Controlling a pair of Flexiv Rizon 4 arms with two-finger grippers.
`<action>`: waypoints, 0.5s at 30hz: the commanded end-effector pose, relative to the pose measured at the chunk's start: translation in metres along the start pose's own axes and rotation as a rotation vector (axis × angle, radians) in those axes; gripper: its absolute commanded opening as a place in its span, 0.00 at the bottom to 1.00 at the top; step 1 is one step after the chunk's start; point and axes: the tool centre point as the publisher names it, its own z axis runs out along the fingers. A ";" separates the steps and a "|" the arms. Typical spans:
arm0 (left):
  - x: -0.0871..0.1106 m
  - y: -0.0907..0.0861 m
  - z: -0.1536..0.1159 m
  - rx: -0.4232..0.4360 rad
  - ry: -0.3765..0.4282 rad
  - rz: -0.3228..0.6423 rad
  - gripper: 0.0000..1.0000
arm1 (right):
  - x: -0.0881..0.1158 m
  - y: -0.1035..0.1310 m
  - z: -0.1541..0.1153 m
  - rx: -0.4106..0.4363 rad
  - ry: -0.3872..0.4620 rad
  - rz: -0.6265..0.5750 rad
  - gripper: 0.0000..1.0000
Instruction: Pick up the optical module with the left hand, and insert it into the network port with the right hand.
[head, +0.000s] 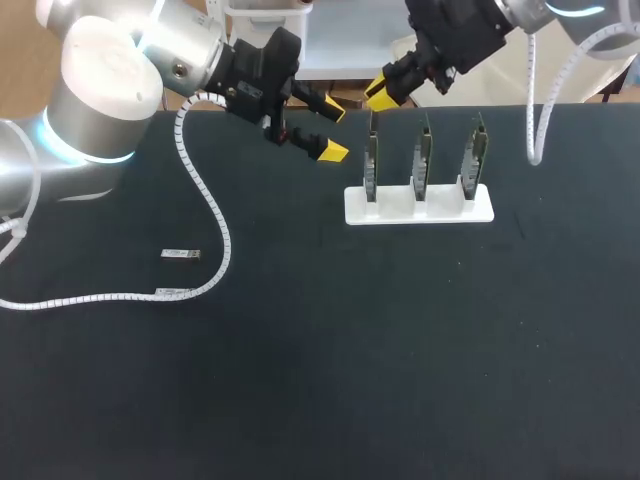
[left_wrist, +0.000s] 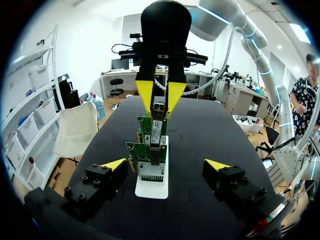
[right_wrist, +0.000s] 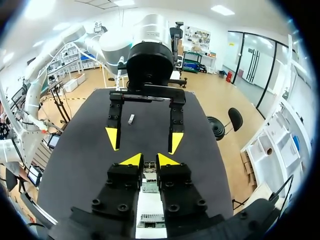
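1. From the overhead camera, a white holder (head: 420, 208) sits on the black bench (head: 400, 350). Three circuit cards (head: 423, 160) stand upright in it, side by side.
2. The left pincer (head: 335, 132) hangs in the air just left of the holder, its yellow tips spread wide with nothing between them.
3. The right pincer (head: 382, 93) hangs above the holder's left end, over the leftmost card, with its tips drawn close together.
4. An optical module (head: 180, 255) lies flat on the bench well to the left of the holder. It is apart from both pincers and close to the left arm's white coiled cable (head: 215, 225).
5. From the left wrist, the left pincer (left_wrist: 166, 165) looks along the holder (left_wrist: 151, 190) end-on. The cards (left_wrist: 150, 150) line up one behind another ahead of its spread tips.
6. Over the holder, the right pincer (left_wrist: 159, 112) points down and pinches a small silvery block (left_wrist: 159, 106), seemingly a module. The block sits right at the top of a card, and I cannot tell whether it touches the card.
7. From the right wrist, the right pincer (right_wrist: 148, 160) is over the holder (right_wrist: 149, 202), with the silvery block (right_wrist: 148, 166) between its narrow-set tips.
8. Past the holder's end, the left pincer (right_wrist: 144, 140) faces it with its tips wide apart. The optical module (right_wrist: 131, 119) lies on the bench farther off behind that pincer.
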 end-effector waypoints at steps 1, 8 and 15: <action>0.000 0.001 0.001 0.000 0.003 -0.001 1.00 | 0.001 0.002 -0.001 0.004 0.002 0.000 0.00; 0.000 0.001 0.001 0.000 0.003 -0.001 1.00 | 0.004 0.002 0.001 -0.001 0.008 0.007 0.00; 0.000 0.001 0.001 0.000 0.003 -0.001 1.00 | 0.001 0.001 0.001 -0.004 0.001 -0.001 0.00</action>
